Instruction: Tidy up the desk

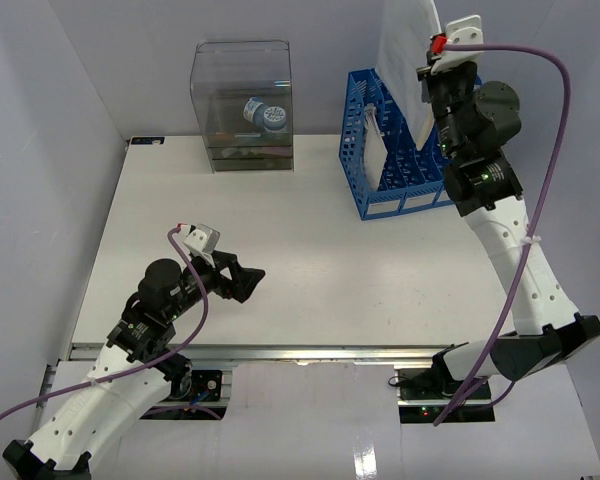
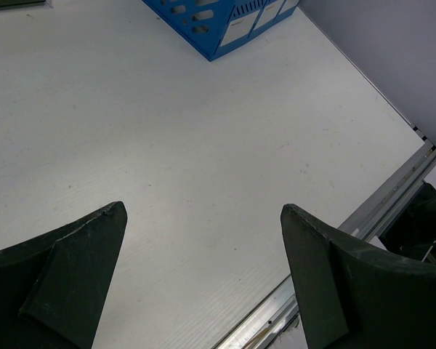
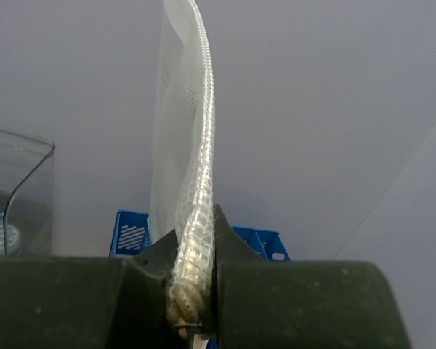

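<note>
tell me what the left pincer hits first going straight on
Likely the blue file rack: the open left pincer points nearly level towards it, well above the bare white desk, though depth is unclear.

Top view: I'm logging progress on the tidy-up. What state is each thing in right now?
Left gripper: open, empty, over the desk.
Right gripper: shut on the mesh pouch.
Mesh pouch: held upright above the file rack.
File rack: upright, a white sheet in one slot.
Drawer box: upright, a round blue-and-white item inside.
</note>
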You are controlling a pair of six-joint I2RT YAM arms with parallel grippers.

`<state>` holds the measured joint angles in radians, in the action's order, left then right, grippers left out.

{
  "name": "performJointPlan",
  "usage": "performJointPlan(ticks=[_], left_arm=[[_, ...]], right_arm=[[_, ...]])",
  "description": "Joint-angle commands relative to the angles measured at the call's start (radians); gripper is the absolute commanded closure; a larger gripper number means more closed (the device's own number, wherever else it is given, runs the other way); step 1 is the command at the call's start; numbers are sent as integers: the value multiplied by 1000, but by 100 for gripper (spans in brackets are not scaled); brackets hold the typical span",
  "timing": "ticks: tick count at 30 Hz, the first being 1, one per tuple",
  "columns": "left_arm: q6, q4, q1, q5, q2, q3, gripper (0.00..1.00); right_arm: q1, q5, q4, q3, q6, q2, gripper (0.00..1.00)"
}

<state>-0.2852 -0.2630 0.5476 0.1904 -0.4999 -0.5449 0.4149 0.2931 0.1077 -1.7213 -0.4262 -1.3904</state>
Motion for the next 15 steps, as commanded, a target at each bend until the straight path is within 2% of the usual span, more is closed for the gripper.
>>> performJointPlan(ticks=[1, 9, 15], left_arm=[[3, -2, 0, 9, 7, 0, 2], [4, 1, 0, 17, 4, 0, 2], [4, 1, 0, 13, 11, 1, 2]], right_arm=[[11, 31, 146, 42, -26, 7, 92], [15, 56, 218, 105, -36, 23, 92], [14, 39, 140, -27, 48, 41, 92]])
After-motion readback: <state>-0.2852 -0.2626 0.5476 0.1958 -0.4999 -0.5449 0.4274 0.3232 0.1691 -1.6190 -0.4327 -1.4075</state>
